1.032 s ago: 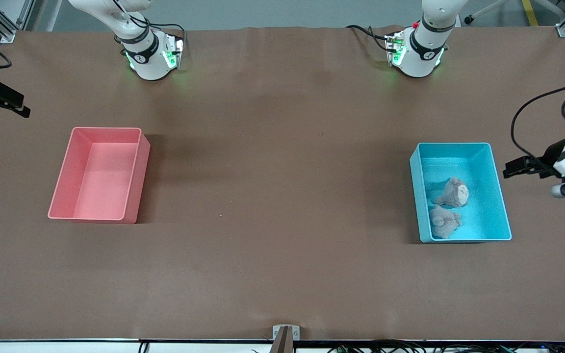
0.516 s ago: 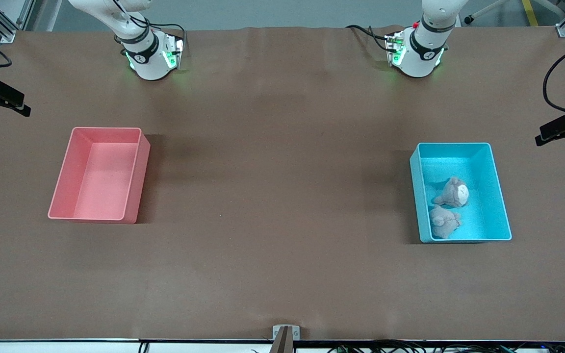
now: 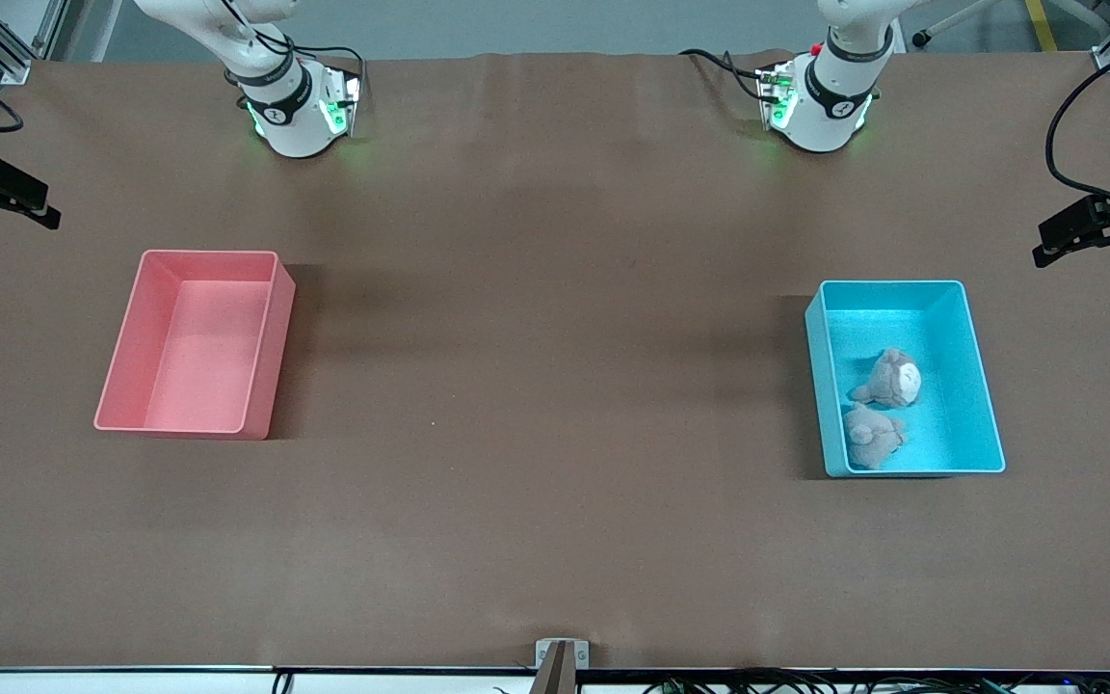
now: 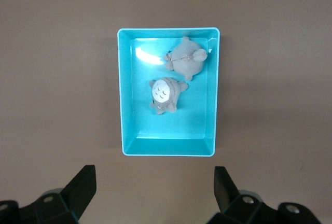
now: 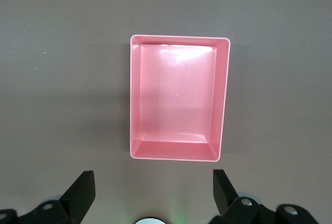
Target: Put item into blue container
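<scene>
- On the brown table (image 3: pixel 555 501) we see two bins: a blue bin (image 3: pixel 989 414) toward the left arm's end and a pink bin (image 3: pixel 271 337) toward the right arm's end, well apart.
- In the blue bin lie two small gray stuffed toys. One toy with a white face (image 3: pixel 892 378) is farther from the front camera. The other gray toy (image 3: pixel 871 437) is just beside it and nearer to the front camera.
- The pink bin has nothing in it.
- We see no other toy lying on the table, so we think the job is done or nearly done.
- Our left gripper (image 4: pixel 154 193) is up in the air, off past the blue bin at the left arm's end of the table. Its fingers are spread wide and hold nothing.
- Our right gripper (image 5: pixel 153 193) is up high at the right arm's end of the table, looking down at the pink bin. Its fingers are spread wide too, with nothing between them. This arm waits.
- We think the toys are light and soft. They would squash when pinched, and they would not break if dropped.
- We think the fur is not slippery, so it should hold well.
- If we had to pick one up, we would pinch the fat middle of its body. The ears and arms are thin and floppy, and may slide out.
</scene>
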`<state>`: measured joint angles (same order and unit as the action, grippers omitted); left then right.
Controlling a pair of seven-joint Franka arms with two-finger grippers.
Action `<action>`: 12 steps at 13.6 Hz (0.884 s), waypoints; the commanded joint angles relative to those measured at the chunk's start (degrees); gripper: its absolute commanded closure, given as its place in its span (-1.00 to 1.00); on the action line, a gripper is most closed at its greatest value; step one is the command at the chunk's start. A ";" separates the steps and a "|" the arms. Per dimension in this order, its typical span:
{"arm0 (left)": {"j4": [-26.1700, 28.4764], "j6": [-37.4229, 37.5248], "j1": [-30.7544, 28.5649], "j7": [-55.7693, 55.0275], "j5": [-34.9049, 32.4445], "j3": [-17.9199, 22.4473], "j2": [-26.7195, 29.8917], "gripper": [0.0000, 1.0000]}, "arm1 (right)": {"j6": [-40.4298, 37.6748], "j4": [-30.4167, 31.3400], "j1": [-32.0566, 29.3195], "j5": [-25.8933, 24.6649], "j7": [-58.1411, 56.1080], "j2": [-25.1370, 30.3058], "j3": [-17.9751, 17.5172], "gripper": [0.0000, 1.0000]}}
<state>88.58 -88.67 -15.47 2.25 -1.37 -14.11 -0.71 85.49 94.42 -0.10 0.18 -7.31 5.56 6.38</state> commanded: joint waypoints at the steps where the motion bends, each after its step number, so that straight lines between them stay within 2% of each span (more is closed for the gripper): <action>1: 0.72 0.61 10.00 0.21 0.93 10.13 1.59 -0.99 | 0.47 2.08 -0.16 0.26 0.10 1.91 -0.05 -1.00; 4: 0.54 0.61 16.43 0.21 0.93 16.73 1.76 -0.99 | 0.47 2.08 -0.16 0.17 0.10 1.91 -0.05 -1.00; 9: 0.45 0.52 18.19 0.21 1.01 17.44 1.68 -0.99 | 0.46 2.17 -0.16 0.26 0.01 1.91 -0.05 -1.00; 12: 0.45 0.35 16.97 0.21 1.10 17.18 1.68 -0.99 | 0.38 2.17 -0.16 0.17 0.10 1.91 -0.05 -1.00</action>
<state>88.59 -88.66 1.66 2.25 -1.29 2.53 -0.03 85.49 94.48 -0.10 0.18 -7.31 5.56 6.39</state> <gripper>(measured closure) 0.000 0.000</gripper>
